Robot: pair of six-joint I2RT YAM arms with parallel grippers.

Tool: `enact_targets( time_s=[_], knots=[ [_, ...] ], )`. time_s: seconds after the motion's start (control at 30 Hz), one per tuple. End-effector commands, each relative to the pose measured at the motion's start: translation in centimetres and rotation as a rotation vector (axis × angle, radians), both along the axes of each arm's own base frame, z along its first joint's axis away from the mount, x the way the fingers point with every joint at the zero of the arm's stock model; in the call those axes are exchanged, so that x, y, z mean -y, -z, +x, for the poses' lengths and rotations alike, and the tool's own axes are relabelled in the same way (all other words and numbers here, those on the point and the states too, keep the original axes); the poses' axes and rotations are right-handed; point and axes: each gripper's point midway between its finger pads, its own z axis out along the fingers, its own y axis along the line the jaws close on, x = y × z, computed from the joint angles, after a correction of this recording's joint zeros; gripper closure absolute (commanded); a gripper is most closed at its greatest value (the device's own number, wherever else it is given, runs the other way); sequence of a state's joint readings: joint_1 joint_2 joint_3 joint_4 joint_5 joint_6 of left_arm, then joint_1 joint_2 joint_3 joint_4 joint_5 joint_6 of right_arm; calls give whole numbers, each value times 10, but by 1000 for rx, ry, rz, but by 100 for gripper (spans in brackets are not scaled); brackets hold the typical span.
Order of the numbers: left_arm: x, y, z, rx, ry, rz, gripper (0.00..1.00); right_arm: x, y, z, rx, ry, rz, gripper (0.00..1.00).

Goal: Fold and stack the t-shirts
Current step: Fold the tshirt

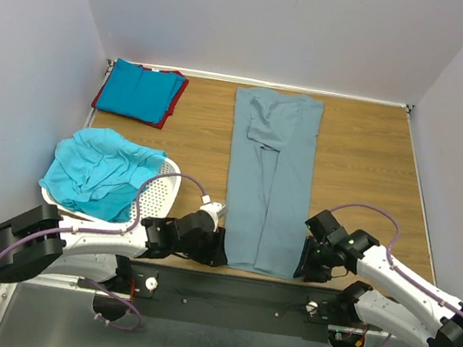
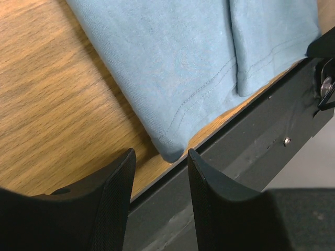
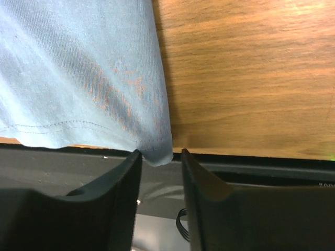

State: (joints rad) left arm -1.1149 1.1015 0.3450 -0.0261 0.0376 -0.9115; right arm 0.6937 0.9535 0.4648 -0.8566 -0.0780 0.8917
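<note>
The large grey-blue t-shirt (image 1: 267, 179) lies folded into a long strip down the middle of the wooden table. Its near hem reaches the front edge. My left gripper (image 1: 218, 249) sits at the hem's left corner. In the left wrist view that gripper (image 2: 159, 156) is open, with the corner of the grey-blue t-shirt (image 2: 172, 68) just between its tips. My right gripper (image 1: 304, 262) sits at the right corner. In its wrist view the right gripper (image 3: 160, 152) is open but narrow, and the corner of the grey-blue t-shirt (image 3: 78, 68) hangs between the tips, brushing the left finger.
A white perforated basket (image 1: 168, 183) at the left holds a crumpled turquoise t-shirt (image 1: 96, 168). At the back left a folded bright blue t-shirt (image 1: 139, 91) lies on a red one (image 1: 168, 115). A black rail (image 1: 239, 291) runs along the table's front edge.
</note>
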Motion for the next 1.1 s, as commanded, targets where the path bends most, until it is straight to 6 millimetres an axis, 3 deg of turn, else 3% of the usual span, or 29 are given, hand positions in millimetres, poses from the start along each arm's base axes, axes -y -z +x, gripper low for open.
enact_targets(
  time_s=[0.0, 0.37, 0.77, 0.9, 1.03, 1.07],
  knots=[
    [2, 2, 1, 6, -23, -22, 47, 0, 7, 2, 10, 3, -8, 60],
    [1, 10, 3, 3, -38, -16, 49, 1, 10, 0, 10, 2, -8, 88],
    [-2, 22, 5, 2, -68, 0, 60, 0, 8, 2, 18, -1, -3, 94],
    [-2, 27, 2, -15, -67, -10, 70, 0, 8, 2, 21, 5, 2, 98],
    [-7, 31, -1, -24, -78, -7, 100, 1, 9, 0, 18, 14, 0, 100],
    [-8, 30, 0, -22, -85, -11, 100, 1, 8, 0, 17, 16, 3, 100]
  ],
)
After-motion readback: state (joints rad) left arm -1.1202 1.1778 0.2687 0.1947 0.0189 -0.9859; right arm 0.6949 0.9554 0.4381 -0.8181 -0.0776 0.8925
